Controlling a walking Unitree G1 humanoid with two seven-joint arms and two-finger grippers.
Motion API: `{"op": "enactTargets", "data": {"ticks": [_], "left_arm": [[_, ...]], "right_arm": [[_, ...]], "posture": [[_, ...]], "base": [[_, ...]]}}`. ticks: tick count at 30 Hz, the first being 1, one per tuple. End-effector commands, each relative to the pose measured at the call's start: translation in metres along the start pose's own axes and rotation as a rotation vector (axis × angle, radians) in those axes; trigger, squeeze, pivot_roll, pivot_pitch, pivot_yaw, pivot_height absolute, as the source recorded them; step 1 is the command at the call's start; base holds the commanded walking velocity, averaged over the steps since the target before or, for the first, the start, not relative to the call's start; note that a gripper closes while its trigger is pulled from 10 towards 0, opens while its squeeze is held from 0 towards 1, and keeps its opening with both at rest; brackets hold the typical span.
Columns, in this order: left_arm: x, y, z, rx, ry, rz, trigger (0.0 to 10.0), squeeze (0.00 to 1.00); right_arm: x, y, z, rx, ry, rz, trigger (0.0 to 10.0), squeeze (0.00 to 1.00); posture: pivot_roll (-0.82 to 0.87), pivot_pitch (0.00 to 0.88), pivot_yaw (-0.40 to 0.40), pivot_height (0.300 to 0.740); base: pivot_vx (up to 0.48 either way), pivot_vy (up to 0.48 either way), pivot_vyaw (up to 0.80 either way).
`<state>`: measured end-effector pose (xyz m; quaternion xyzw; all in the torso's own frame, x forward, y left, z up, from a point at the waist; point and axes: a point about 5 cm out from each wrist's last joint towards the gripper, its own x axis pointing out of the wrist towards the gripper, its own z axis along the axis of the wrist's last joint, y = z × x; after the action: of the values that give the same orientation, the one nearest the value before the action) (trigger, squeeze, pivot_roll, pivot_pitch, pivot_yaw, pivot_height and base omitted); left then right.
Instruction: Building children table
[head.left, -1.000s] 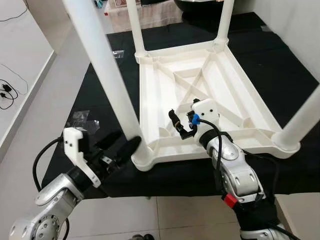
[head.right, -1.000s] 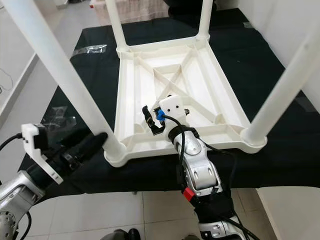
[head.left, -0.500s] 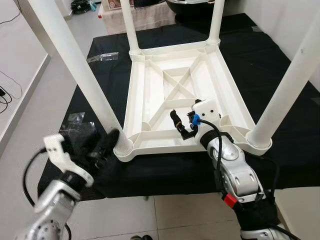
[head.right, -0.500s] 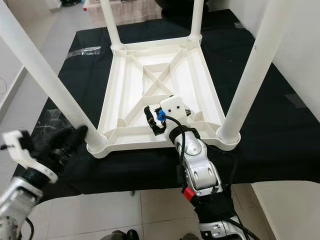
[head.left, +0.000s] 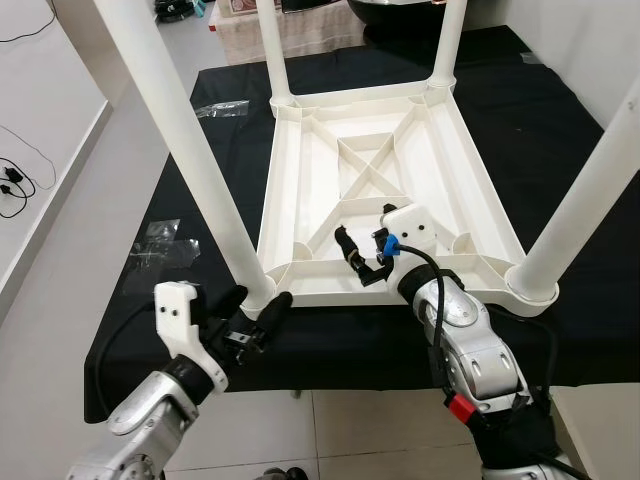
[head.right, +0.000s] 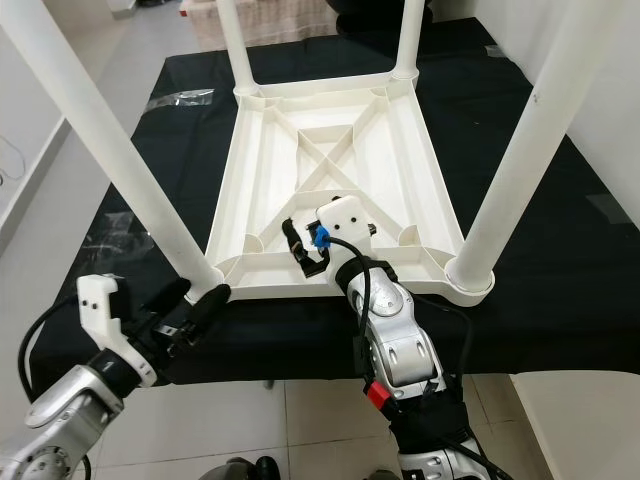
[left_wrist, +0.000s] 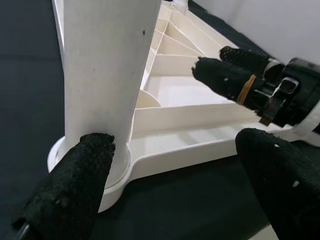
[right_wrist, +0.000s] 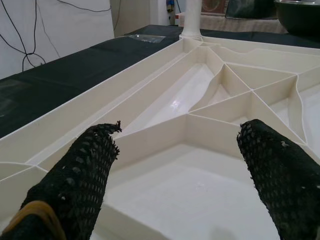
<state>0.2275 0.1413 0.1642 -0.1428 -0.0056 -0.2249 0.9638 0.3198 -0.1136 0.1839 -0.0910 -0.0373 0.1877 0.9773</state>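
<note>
Black worktop (head.left: 560, 130) is carrying your upturned table (head.left: 385, 190) while open left fingers (left_wrist: 75, 195) are flanking its near leg (head.left: 195, 160) to steady it, right fingers (right_wrist: 85, 175) spread over the frame.

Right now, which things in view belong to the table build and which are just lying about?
Job:
white table, upside down on the black cloth
near-left leg
left gripper at that leg's base
right gripper over the near rim

Lying about:
clear plastic bags
cables on the wall
</note>
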Motion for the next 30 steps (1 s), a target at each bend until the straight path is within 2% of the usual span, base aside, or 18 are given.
{"op": "enactTargets", "data": {"ticks": [1,3,7,13,17,19,21,22,23,24,28,30], "left_arm": [[0.008,0.003,0.009,0.094,-0.052,0.055,10.0,0.0],[0.015,0.006,0.014,0.138,-0.081,0.11,10.0,0.0],[0.019,0.006,0.016,0.143,-0.095,0.121,10.0,0.0],[0.028,0.008,0.019,0.204,-0.134,0.192,10.0,0.0],[0.028,0.009,0.019,0.211,-0.139,0.203,10.0,0.0],[0.033,0.013,0.022,0.214,-0.155,0.228,10.0,0.0],[0.044,0.019,0.027,0.212,-0.185,0.25,10.0,0.0],[0.044,0.019,0.027,0.212,-0.185,0.25,10.0,0.0],[0.054,0.022,0.031,0.212,-0.208,0.249,10.0,0.0],[0.054,0.022,0.031,0.212,-0.208,0.249,10.0,0.0],[0.066,0.026,0.039,0.178,-0.241,0.236,10.0,0.0],[0.07,0.025,0.04,0.174,-0.245,0.211,10.0,0.0]], "right_arm": [[-0.004,0.002,-0.004,0.015,0.005,0.014,10.0,0.0],[-0.005,0.001,-0.004,0.014,0.006,0.013,10.0,0.0],[-0.005,0.001,-0.004,0.016,0.007,0.014,10.0,0.0],[-0.01,0.002,-0.009,0.016,0.021,0.022,10.0,0.0],[-0.011,0.002,-0.009,0.015,0.023,0.022,10.0,0.0],[-0.011,0.001,-0.009,0.014,0.024,0.021,10.0,0.0],[-0.013,0.0,-0.009,0.011,0.025,0.019,10.0,0.0],[-0.013,0.0,-0.009,0.011,0.025,0.019,10.0,0.0],[-0.015,-0.001,-0.009,0.008,0.028,0.018,10.0,0.0],[-0.015,-0.001,-0.009,0.008,0.028,0.018,10.0,0.0],[-0.032,-0.012,-0.012,0.025,0.034,0.031,10.0,0.0],[-0.047,-0.021,-0.013,0.055,0.024,0.027,10.0,0.0]], "posture": [[-0.04,0.182,0.093,0.74],[-0.04,0.179,0.094,0.74],[-0.04,0.177,0.094,0.74],[-0.05,0.172,0.097,0.74],[-0.05,0.172,0.097,0.74],[-0.05,0.176,0.093,0.74],[-0.06,0.178,0.092,0.74],[-0.06,0.178,0.092,0.74],[-0.06,0.178,0.092,0.74],[-0.06,0.178,0.092,0.74],[-0.09,0.189,0.088,0.74],[-0.1,0.194,0.091,0.74]], "base": [[0.0,0.0,0.0],[0.0,0.0,0.0],[0.0,0.0,0.0],[0.0,0.0,0.0],[0.0,0.0,0.0],[0.0,0.0,0.0],[0.0,0.0,0.0],[0.0,0.0,0.0],[0.0,0.0,0.0],[0.0,0.0,0.0],[0.0,0.0,0.0],[0.0,0.0,0.0]]}}
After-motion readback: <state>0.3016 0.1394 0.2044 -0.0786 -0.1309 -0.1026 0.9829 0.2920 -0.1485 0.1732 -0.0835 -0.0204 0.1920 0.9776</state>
